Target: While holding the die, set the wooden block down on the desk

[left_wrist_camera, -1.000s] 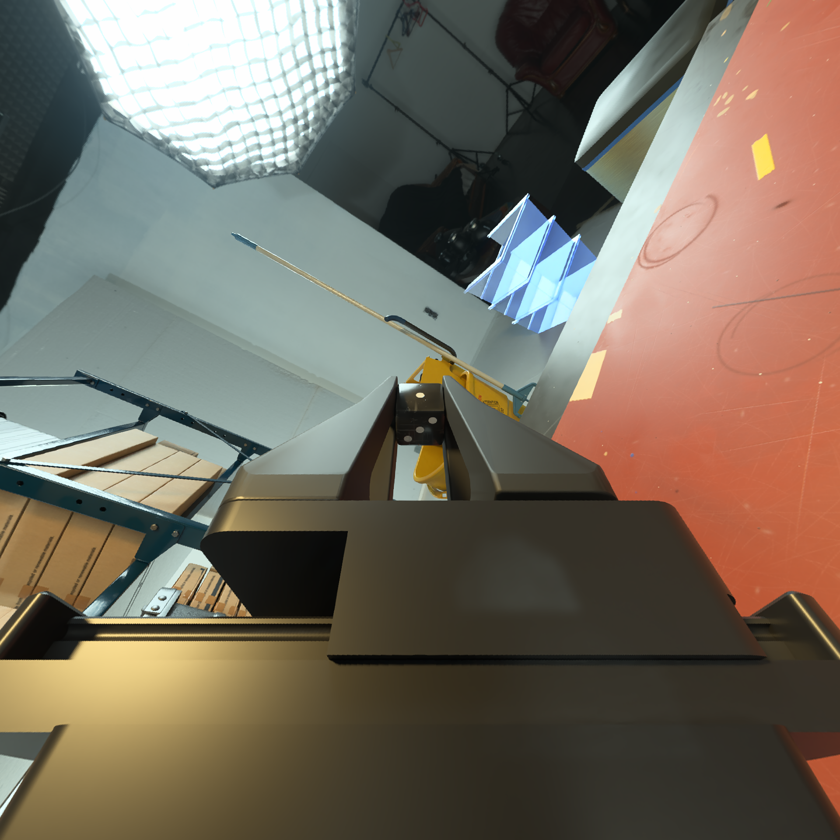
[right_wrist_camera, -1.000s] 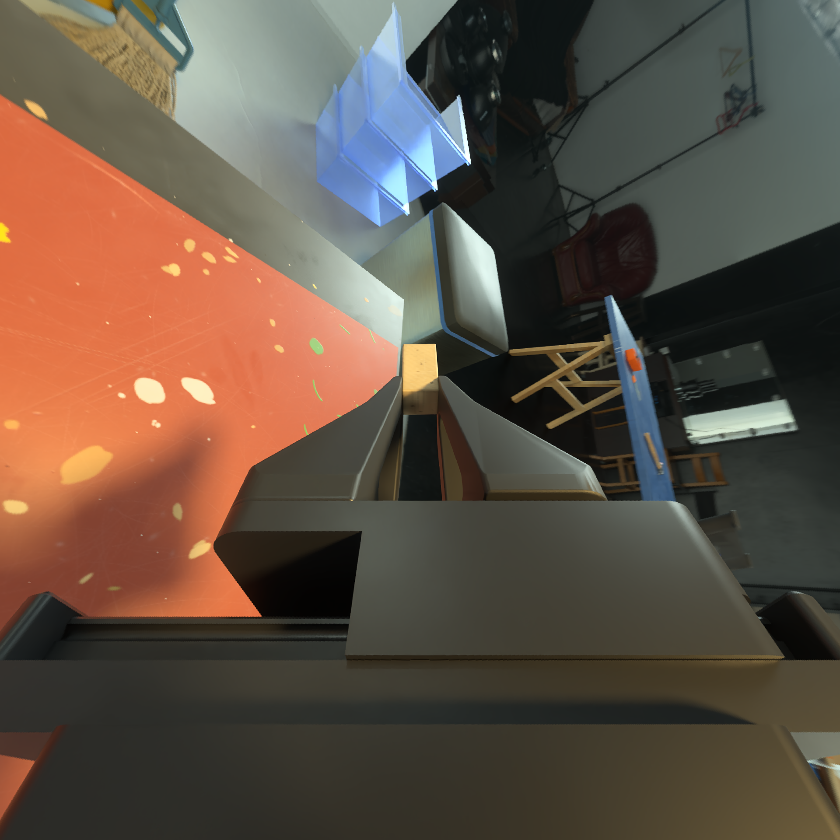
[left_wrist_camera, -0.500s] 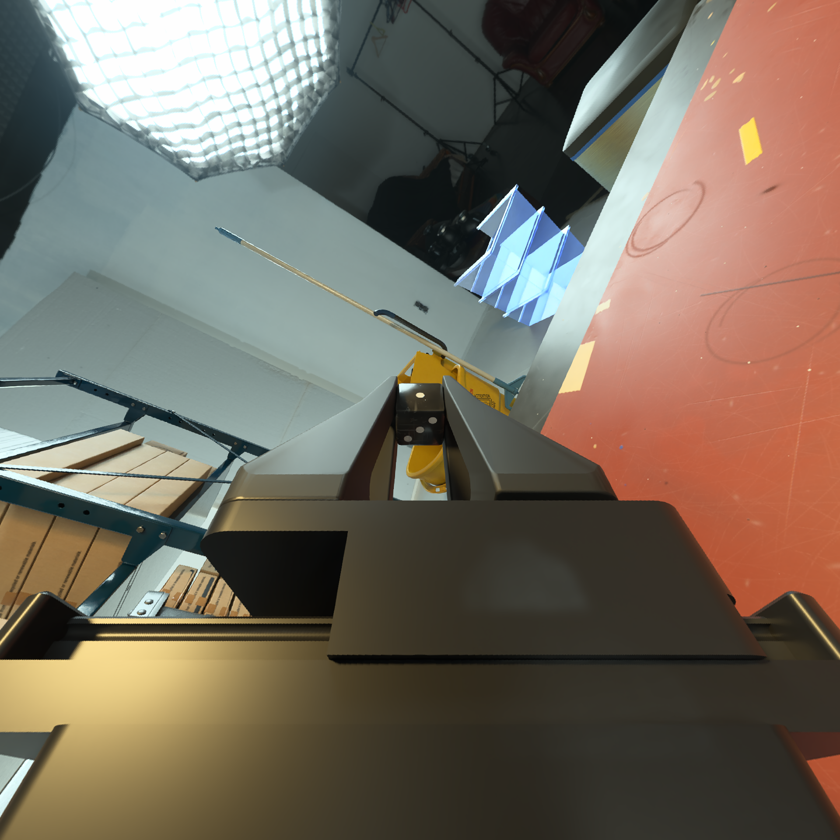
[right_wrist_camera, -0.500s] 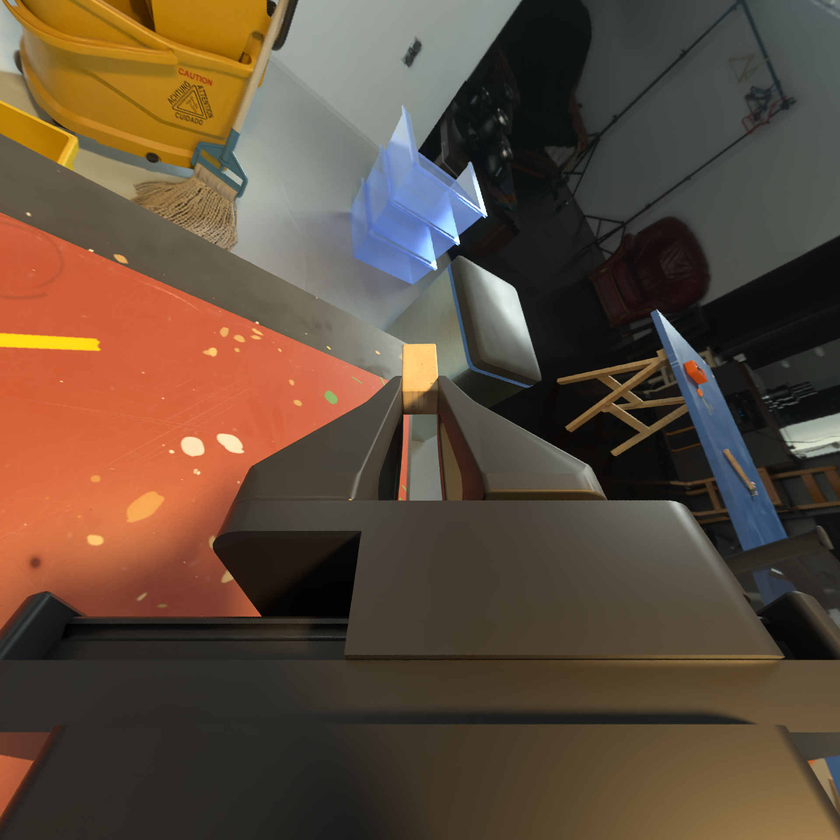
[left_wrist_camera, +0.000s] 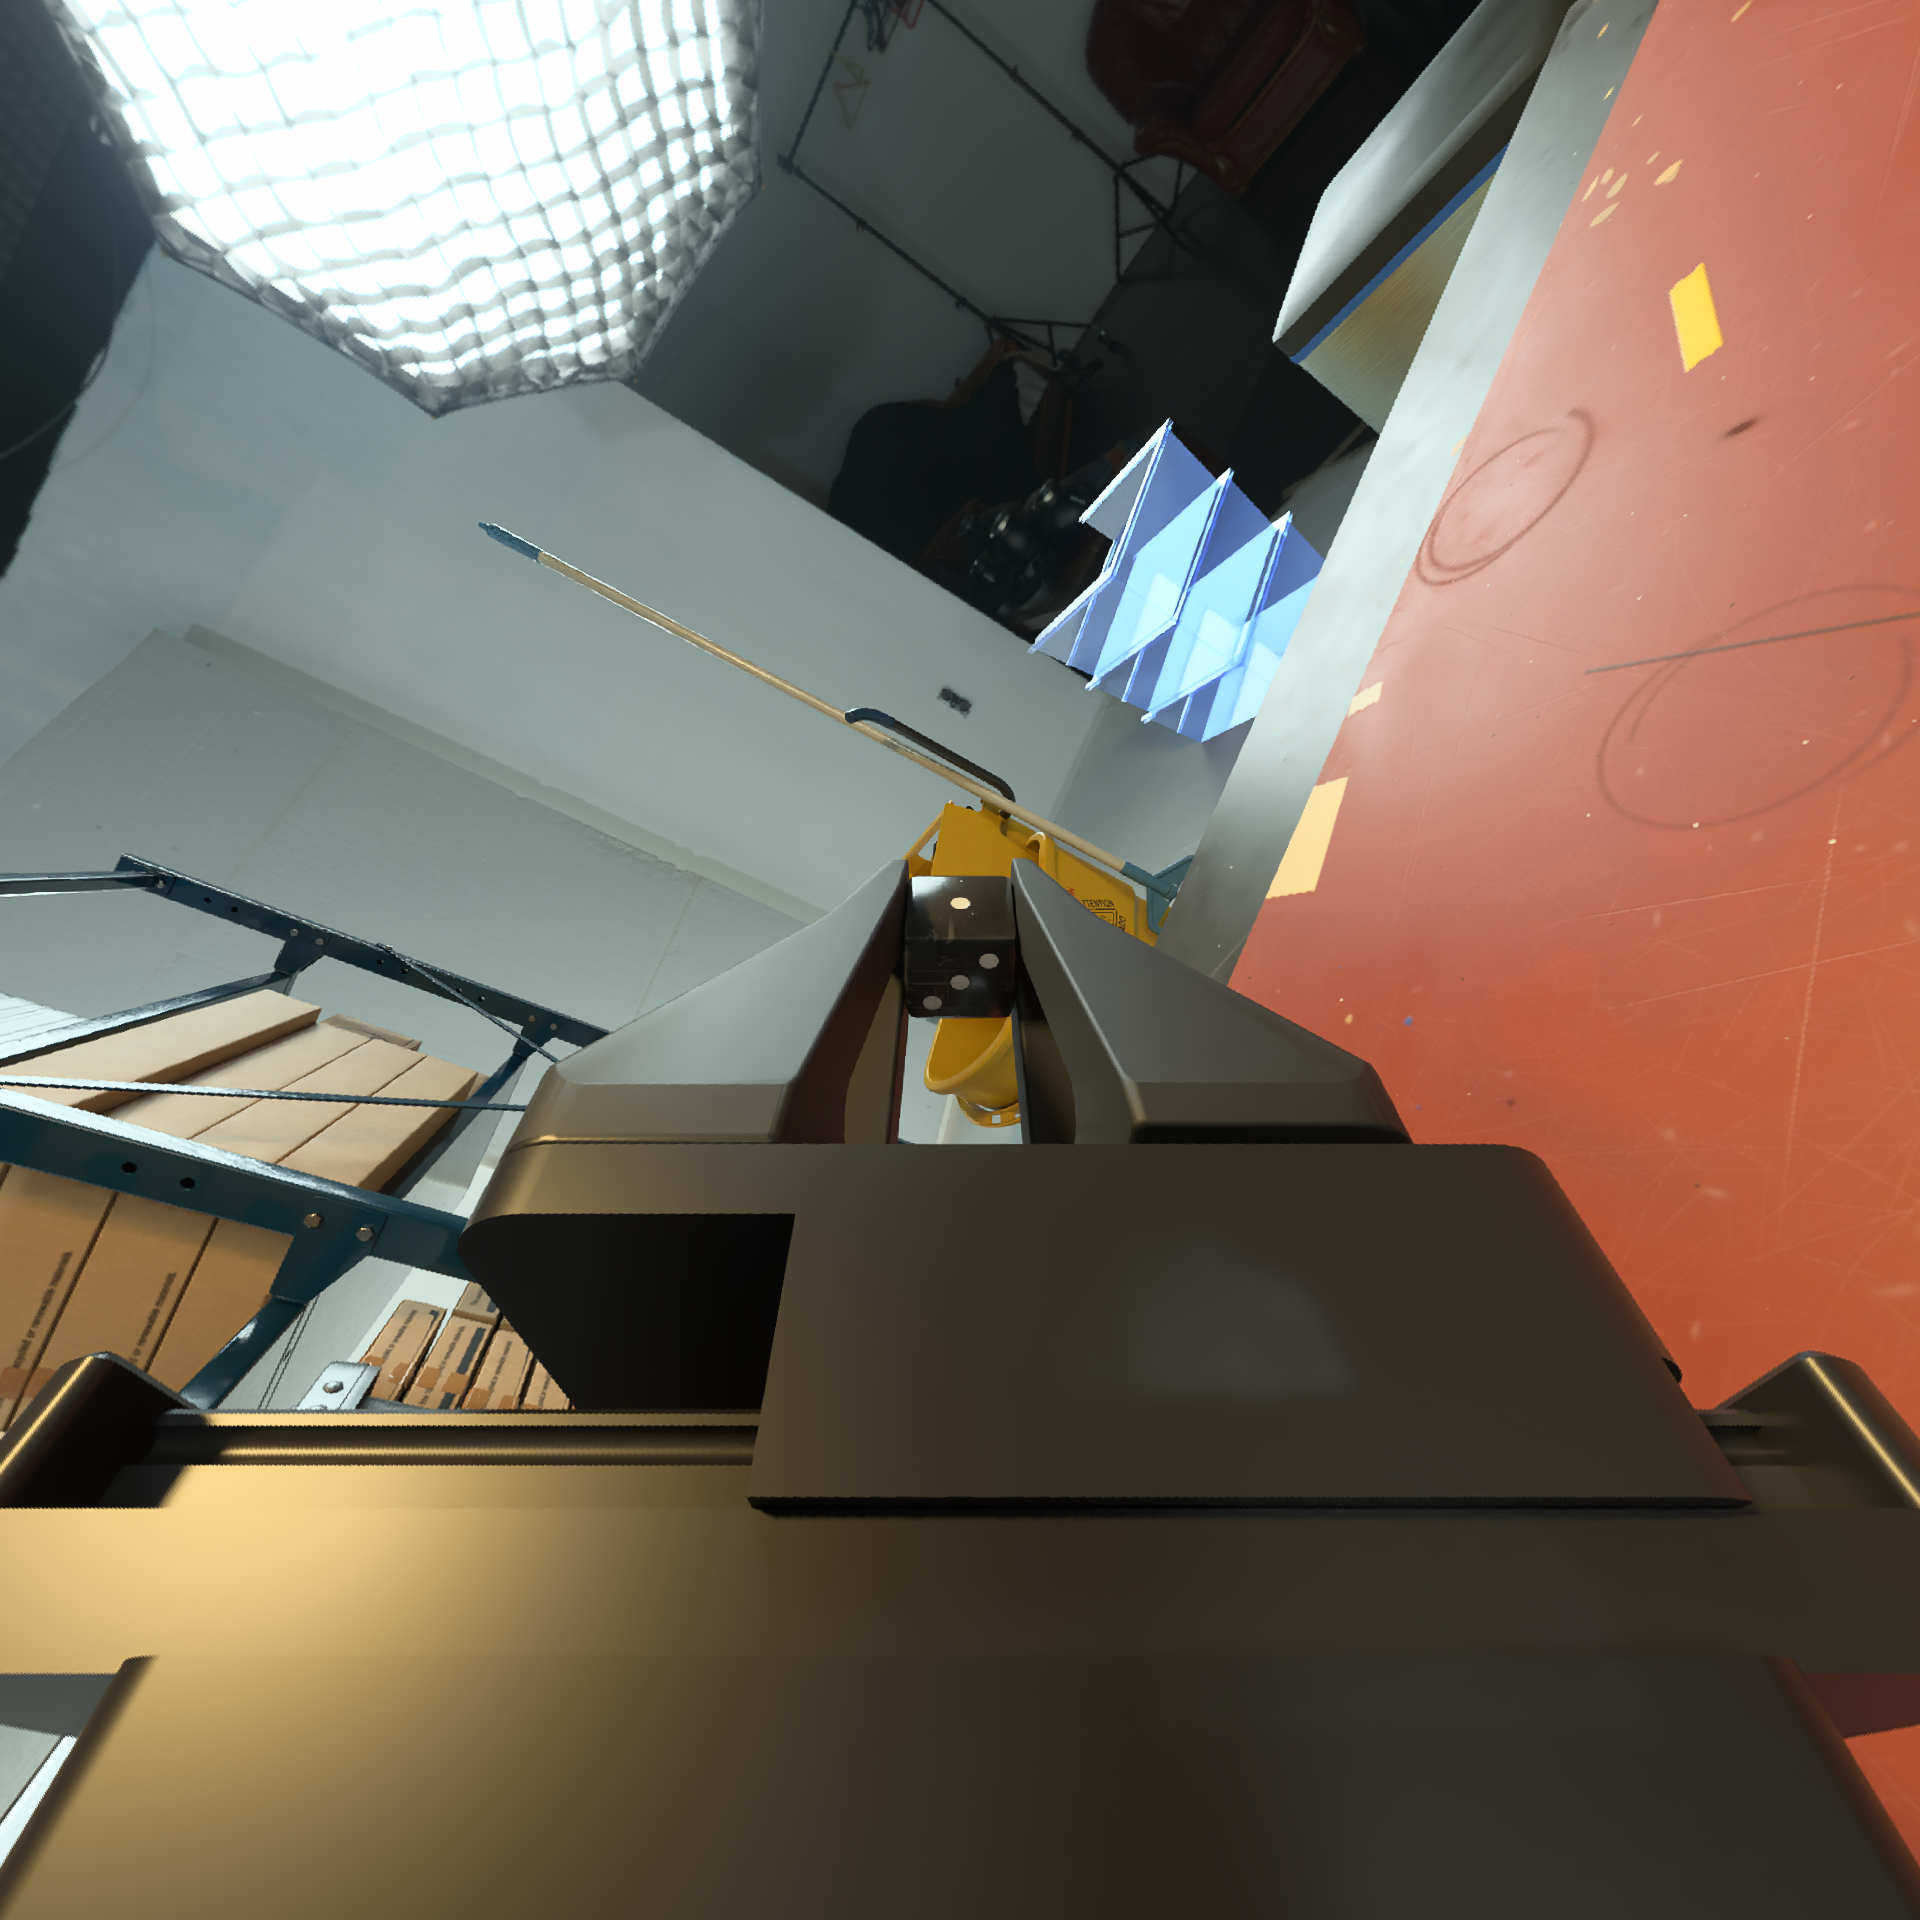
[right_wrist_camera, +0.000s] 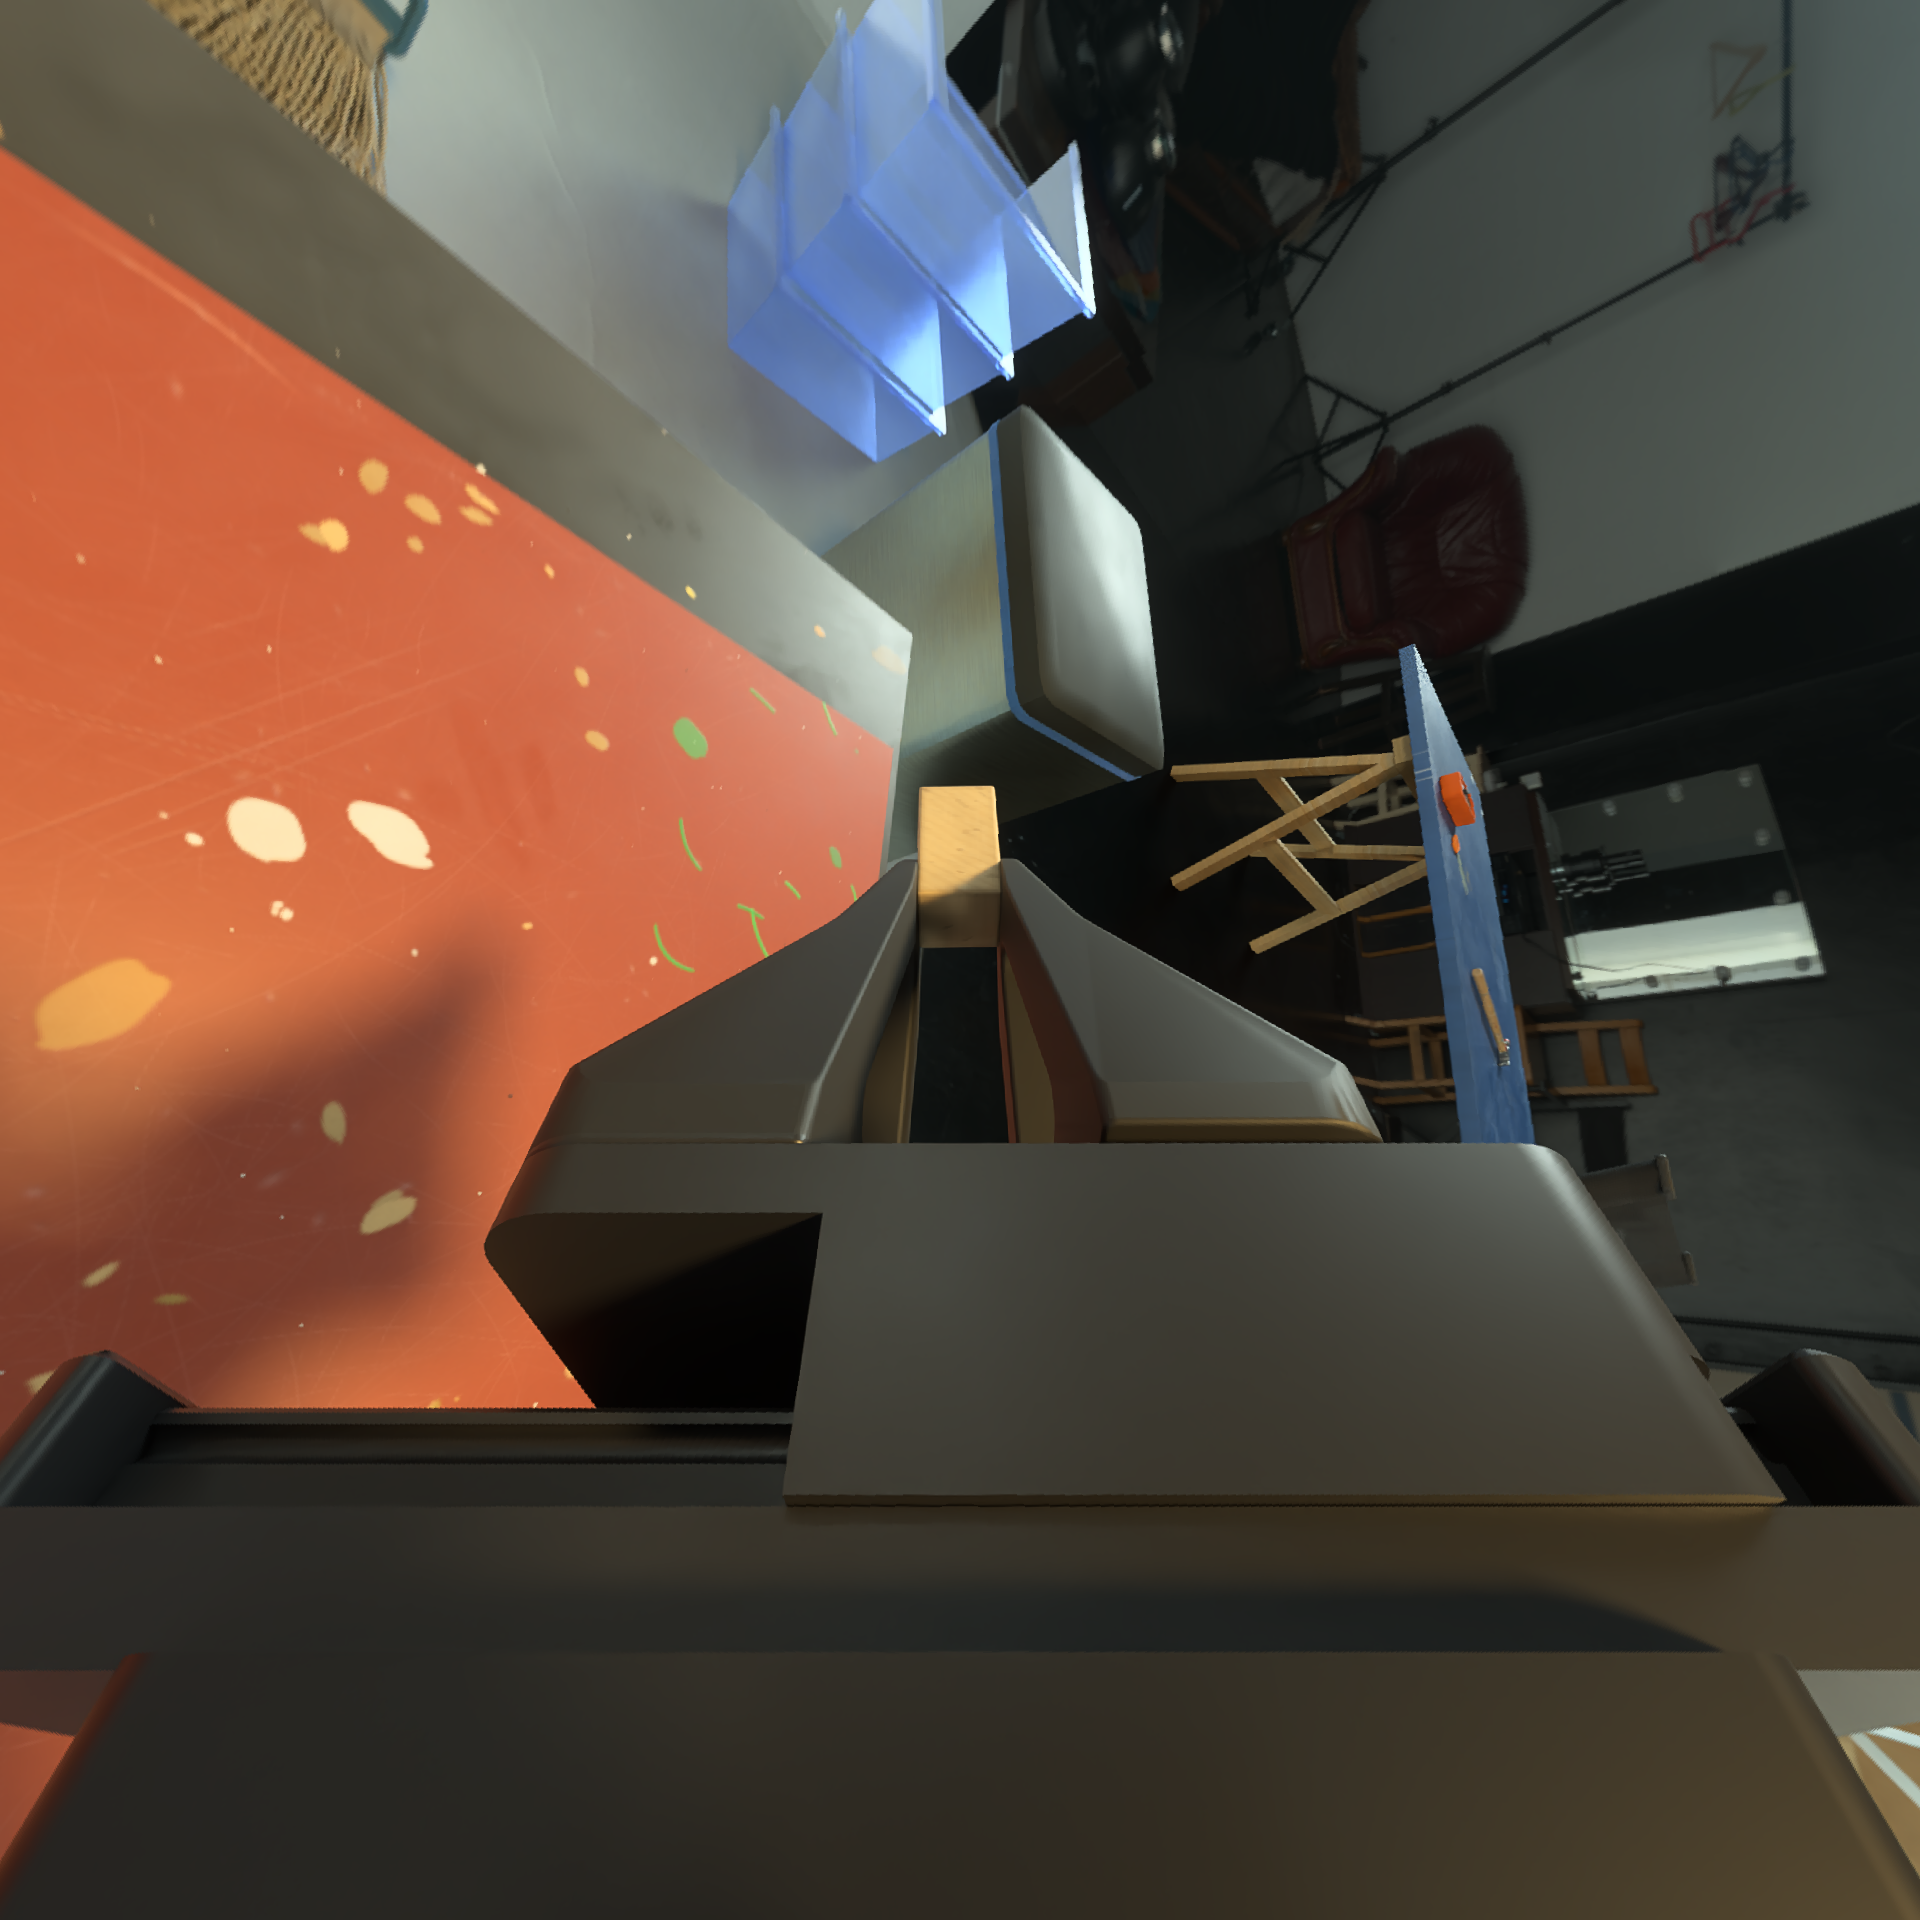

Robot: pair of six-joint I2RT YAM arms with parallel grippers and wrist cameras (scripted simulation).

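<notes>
Swung right pincer (right_wrist_camera: 958, 883), squared wooden block (right_wrist_camera: 957, 847)

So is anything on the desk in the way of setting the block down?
Nothing visible. The block sits clamped in the right gripper, and the red desk beside it shows only paint flecks. The spot directly under the fingers is hidden.

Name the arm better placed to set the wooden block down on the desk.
Right. The right gripper is shut on the wooden block, beside the red desk. The left gripper is occupied clamping the black die.
</notes>
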